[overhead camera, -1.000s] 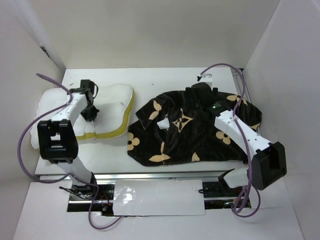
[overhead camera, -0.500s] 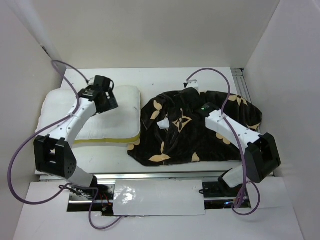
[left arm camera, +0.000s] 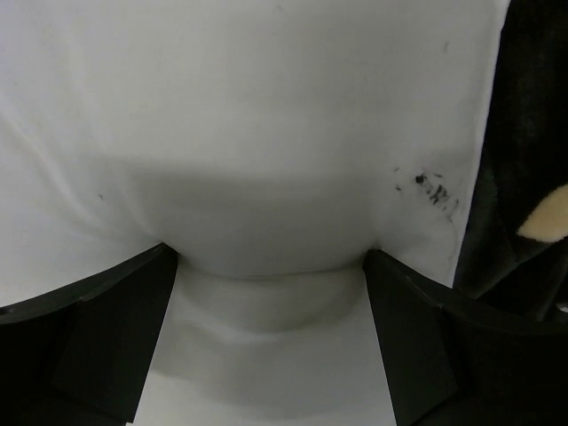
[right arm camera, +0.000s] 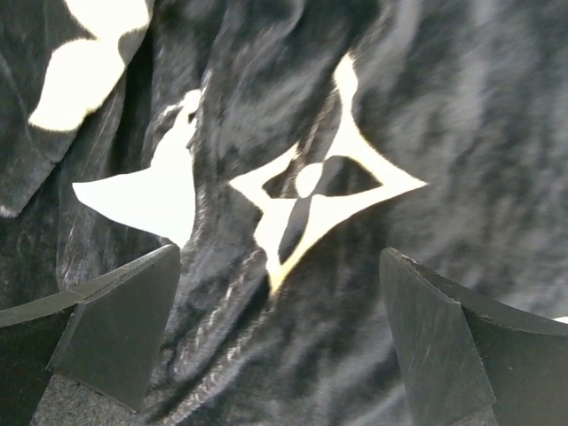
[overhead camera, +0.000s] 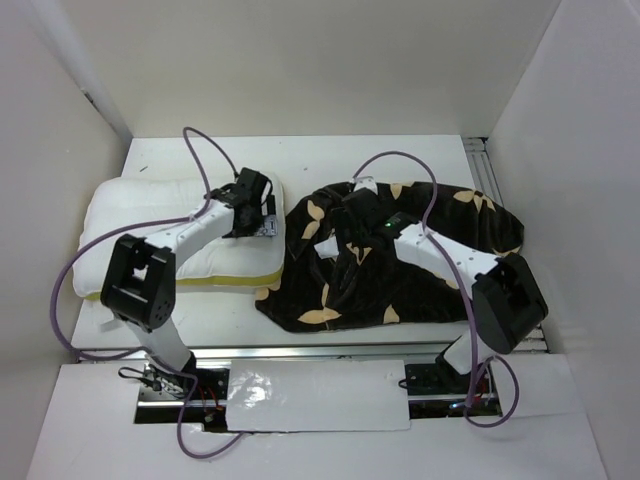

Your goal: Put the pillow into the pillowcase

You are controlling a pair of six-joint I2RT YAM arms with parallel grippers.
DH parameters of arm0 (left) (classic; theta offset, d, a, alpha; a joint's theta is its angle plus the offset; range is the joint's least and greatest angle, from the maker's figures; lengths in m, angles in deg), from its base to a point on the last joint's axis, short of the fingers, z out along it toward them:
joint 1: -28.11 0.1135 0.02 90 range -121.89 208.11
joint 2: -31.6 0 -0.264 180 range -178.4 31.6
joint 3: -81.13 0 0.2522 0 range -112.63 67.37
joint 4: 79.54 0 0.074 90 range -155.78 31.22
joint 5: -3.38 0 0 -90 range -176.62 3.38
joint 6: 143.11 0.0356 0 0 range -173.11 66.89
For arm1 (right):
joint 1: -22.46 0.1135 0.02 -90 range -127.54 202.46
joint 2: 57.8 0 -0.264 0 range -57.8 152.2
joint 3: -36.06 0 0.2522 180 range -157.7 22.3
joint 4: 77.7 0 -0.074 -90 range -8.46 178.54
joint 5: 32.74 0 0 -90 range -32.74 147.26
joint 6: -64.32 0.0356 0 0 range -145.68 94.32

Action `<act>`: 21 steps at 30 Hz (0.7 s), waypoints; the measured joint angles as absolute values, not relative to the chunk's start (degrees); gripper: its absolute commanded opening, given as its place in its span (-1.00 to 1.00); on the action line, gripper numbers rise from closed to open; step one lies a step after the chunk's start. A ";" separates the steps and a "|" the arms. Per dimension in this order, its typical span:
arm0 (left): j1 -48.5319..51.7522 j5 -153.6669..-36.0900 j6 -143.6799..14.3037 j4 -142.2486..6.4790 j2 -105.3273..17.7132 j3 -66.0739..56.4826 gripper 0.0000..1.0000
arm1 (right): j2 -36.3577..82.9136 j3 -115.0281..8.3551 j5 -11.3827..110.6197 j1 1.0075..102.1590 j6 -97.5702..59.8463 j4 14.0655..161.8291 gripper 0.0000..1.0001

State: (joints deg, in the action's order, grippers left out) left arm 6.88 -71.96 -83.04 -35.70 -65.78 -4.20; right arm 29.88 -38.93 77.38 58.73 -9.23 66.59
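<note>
The white pillow (overhead camera: 150,220), with its pale yellow trim toward the front, lies flat on the left of the table. My left gripper (overhead camera: 262,216) stands open at its right end. In the left wrist view the pillow (left arm camera: 266,133) fills the frame, and a rounded bulge of it lies between my open left gripper (left arm camera: 266,346). The dark pillowcase (overhead camera: 420,270), printed with tan flowers and stars, lies crumpled on the right. My right gripper (overhead camera: 340,226) hovers open over its left part. The right wrist view shows the pillowcase (right arm camera: 426,106), its white tag (right arm camera: 146,193) and my empty right gripper (right arm camera: 280,337).
White walls (overhead camera: 560,120) enclose the table on the left, back and right. The pillowcase's left edge (left arm camera: 524,169) lies right beside the pillow's end. Purple cables (overhead camera: 215,160) loop above both arms. A metal rail (overhead camera: 320,352) runs along the near edge.
My left gripper has opened and let go of the bunched pillow, which now lies flat, and has moved right to its end. My right arm has swung left over the pillowcase.
</note>
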 measured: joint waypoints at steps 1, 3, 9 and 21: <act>6.31 -71.50 -82.93 -36.00 -67.07 -4.42 0.93 | 30.73 -38.91 77.31 59.25 -8.95 66.67 1.00; 5.78 -70.78 -83.17 -36.44 -68.60 -4.85 0.62 | 32.17 -38.87 77.36 59.95 -8.18 66.74 1.00; 6.33 -68.75 -84.51 -40.15 -69.35 -2.16 -1.00 | 35.69 -36.90 76.53 60.91 -4.75 69.56 0.92; 5.67 -65.54 -89.31 -42.41 -57.13 5.75 -1.00 | 44.91 -38.08 79.85 63.65 -1.10 73.95 0.34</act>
